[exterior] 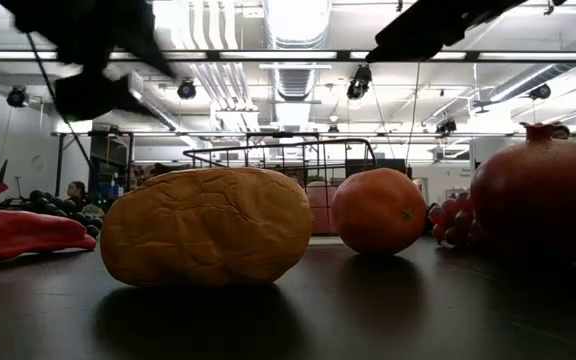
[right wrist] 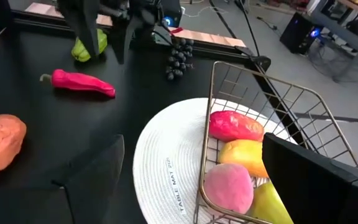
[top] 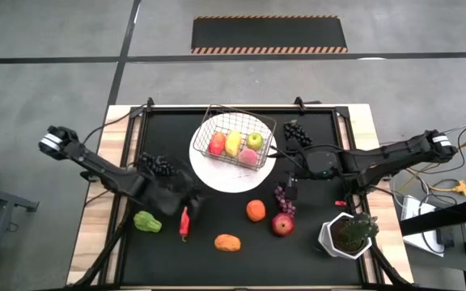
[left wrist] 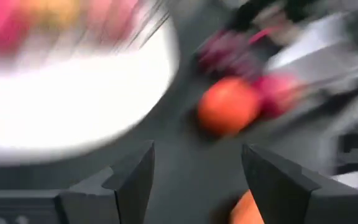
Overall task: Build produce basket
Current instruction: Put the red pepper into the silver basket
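Basket (top: pixel 235 139) sits on a white plate (top: pixel 217 179) at the mat's (top: pixel 314 242) far centre, holding four fruits. Loose produce lies nearer the front. The red pepper (top: pixel 184 223), long axis front-to-back, lies just below the left gripper (top: pixel 176 202), whose jaws are parted and empty. The right gripper (top: pixel 291 187) stands wide, empty, beside grapes (top: pixel 284 199). Grey floor surrounds the table.

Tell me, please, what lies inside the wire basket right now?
The basket on the white plate holds four pieces: red, yellow, pink and green. Its floor beneath them is open mesh.
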Available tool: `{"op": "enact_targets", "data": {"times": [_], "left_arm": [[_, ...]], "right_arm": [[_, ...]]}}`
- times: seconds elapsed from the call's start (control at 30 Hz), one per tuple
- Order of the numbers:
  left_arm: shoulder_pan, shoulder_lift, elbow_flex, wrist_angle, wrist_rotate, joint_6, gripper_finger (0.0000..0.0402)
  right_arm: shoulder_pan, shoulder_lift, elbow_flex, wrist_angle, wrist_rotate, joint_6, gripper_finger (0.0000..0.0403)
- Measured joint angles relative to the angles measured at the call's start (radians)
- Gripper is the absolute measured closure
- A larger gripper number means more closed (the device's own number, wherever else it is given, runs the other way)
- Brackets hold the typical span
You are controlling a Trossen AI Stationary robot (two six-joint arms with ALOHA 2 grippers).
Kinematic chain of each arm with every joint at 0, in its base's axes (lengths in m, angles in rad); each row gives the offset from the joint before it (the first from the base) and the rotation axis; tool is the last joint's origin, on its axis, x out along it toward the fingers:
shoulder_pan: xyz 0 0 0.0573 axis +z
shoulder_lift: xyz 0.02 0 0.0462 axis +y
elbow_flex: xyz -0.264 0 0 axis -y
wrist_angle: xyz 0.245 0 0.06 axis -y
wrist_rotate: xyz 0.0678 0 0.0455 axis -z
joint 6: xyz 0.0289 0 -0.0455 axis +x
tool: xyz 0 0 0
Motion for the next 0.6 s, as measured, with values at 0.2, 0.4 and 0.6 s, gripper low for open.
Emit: {"op": "enact_targets", "data": {"times": [0.2,0.4,0.6], "left_arm": [[-0.008,0.276,0.218,-0.629,0.364,-0.436,0.0180],[-0.006,0.423,0.322,-0.714,0.465,-0.391,0.0180],[-0.006,0.432,0.348,-0.711,0.464,-0.385,0.0180]], "right_arm": [[0.000,0.014,-0.026,0.005,0.000,-0.006,0.0039],[0.000,0.035,-0.036,0.012,0.000,0.005,0.0039],[0.000,0.042,-0.036,0.019,0.000,0.006,0.0039]]}}
